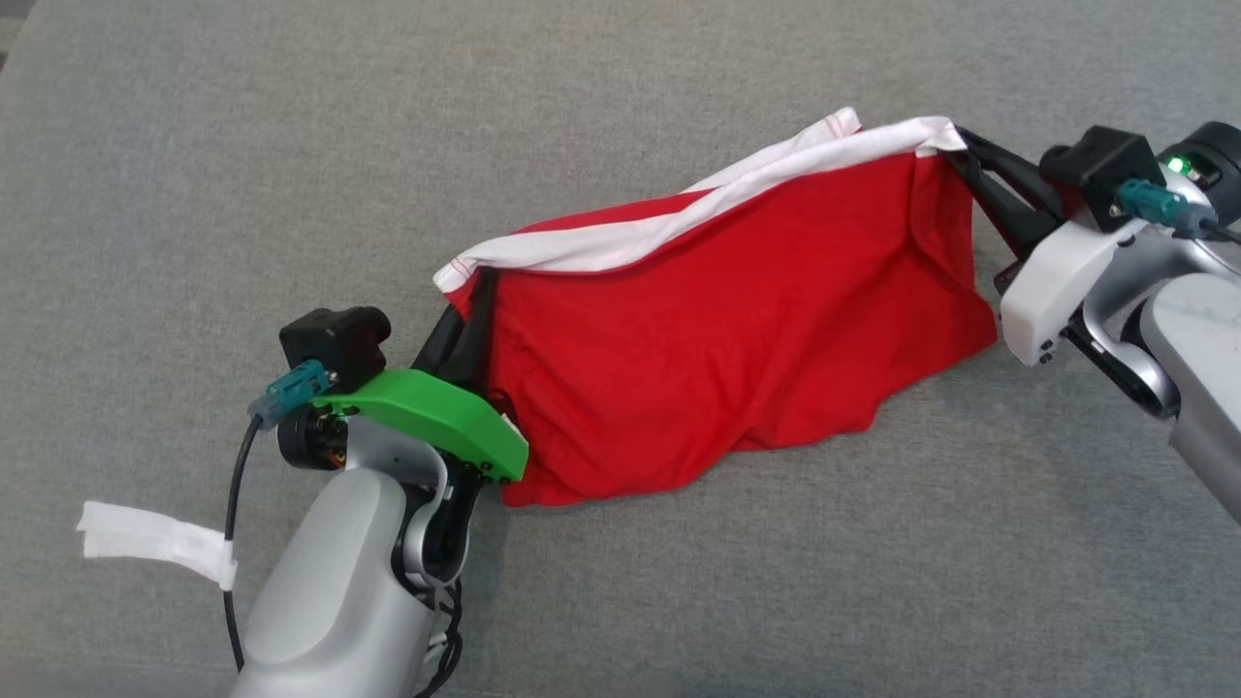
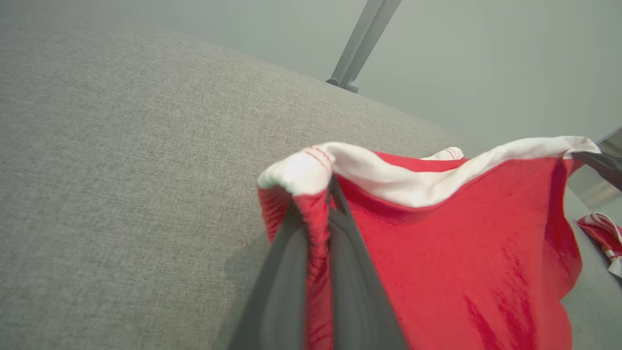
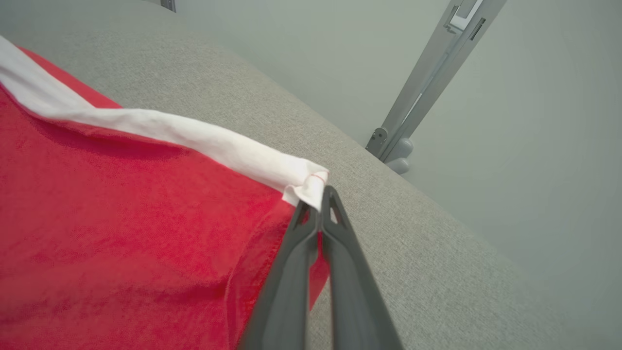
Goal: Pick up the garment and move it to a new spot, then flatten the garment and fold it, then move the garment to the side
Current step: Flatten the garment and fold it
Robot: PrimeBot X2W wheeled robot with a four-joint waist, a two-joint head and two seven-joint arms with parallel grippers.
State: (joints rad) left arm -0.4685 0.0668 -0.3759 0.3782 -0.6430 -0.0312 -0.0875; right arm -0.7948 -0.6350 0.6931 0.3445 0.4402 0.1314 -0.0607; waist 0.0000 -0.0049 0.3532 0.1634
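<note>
2 corners pinched, 1 red garment [image 1: 737, 339] slung between them.
My left pincer [image 1: 473, 296] and right pincer [image 1: 962, 143] are each clamped tight on one end of the white band [image 1: 679, 228], I judge so that the cloth spreads wide for flattening. The red body droops from the band, its lower hem resting on the grey upholstered surface [image 1: 291, 145] between my arms.

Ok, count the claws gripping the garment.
2: left claw is shut on the garment's top left corner; right claw is shut on its top right corner.
</note>
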